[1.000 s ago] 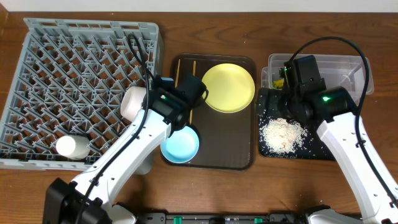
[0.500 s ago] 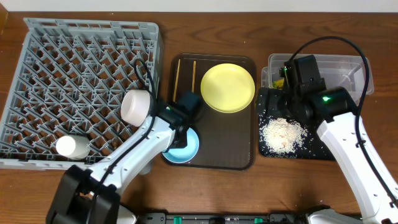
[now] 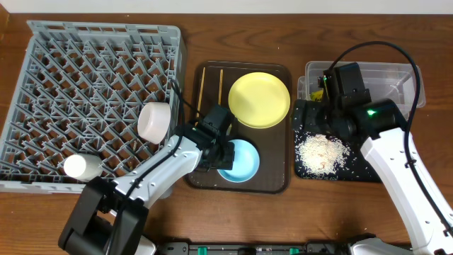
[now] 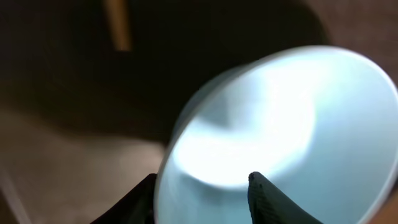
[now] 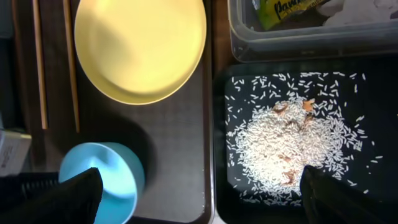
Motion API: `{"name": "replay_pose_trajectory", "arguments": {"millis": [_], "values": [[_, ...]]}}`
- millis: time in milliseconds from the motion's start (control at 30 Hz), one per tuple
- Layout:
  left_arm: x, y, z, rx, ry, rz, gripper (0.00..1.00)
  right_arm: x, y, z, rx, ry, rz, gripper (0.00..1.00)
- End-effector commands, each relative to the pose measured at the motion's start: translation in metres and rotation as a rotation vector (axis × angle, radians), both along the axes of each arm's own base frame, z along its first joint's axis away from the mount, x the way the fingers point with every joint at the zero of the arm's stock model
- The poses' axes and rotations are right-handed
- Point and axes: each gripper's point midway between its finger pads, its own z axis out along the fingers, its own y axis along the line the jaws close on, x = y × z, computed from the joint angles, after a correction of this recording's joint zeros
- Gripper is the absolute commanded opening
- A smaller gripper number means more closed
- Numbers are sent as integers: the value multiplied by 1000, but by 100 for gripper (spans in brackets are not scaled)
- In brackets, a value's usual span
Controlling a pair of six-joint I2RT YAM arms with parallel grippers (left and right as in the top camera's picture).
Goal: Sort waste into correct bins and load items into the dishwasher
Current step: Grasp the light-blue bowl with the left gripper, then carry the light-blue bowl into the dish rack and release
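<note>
— Where does the light blue bowl [image 4: 292,112] lie against the left gripper [image 4: 202,186]?
— Its rim runs between the two fingers, one outside and one inside. The bowl is on the brown serving tray [image 3: 272,163], nearer the robot than the yellow plate [image 3: 260,99].
— Pinched?
— The jaws stand apart astride the rim, but blur hides whether they grip it.
— And the right gripper [image 5: 200,186]?
— Spread wide, holding nothing, above the rice [image 5: 289,146] on the black tray [image 5: 367,93].

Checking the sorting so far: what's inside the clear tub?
A green-and-yellow snack wrapper lies in the clear tub, with something white beside it, likely tissue. From overhead the right arm covers part of the tub, so the rest goes unseen.
</note>
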Motion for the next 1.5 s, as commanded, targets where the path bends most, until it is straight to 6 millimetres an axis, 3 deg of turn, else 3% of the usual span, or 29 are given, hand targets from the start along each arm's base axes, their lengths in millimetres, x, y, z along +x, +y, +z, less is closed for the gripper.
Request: {"name": "replay_pose_trajectory", "arguments": {"millis": [0,300,500,667,767,967,1100,1167,1467], "values": [[-8,-16,5,-95,30,-87,46,3,-4,0,-13,2,-13,99],[-17,-15,-27,-99,106,-103,43,3,-4,0,-13,-1,-13,99],[-6,-7,-18,-189,139,-32,9,3,-4,0,-13,-1,-13,99],[7,10,22,-182,109,32,8,3,-4,0,-12,-1,-13,99],[21,37,55,-74,15,79,8,4,-4,0,-13,-2,-13,99],[47,128,133,333,-333,236,8,4,-4,0,-12,-2,-14,99],[50,199,180,705,-536,378,8,4,-4,0,-11,-6,-14,99],[48,222,195,858,-583,420,8,5,-4,1,-10,-9,-14,99],[56,261,238,1382,-715,503,8,9,-3,2,-6,-24,-14,99]]}}
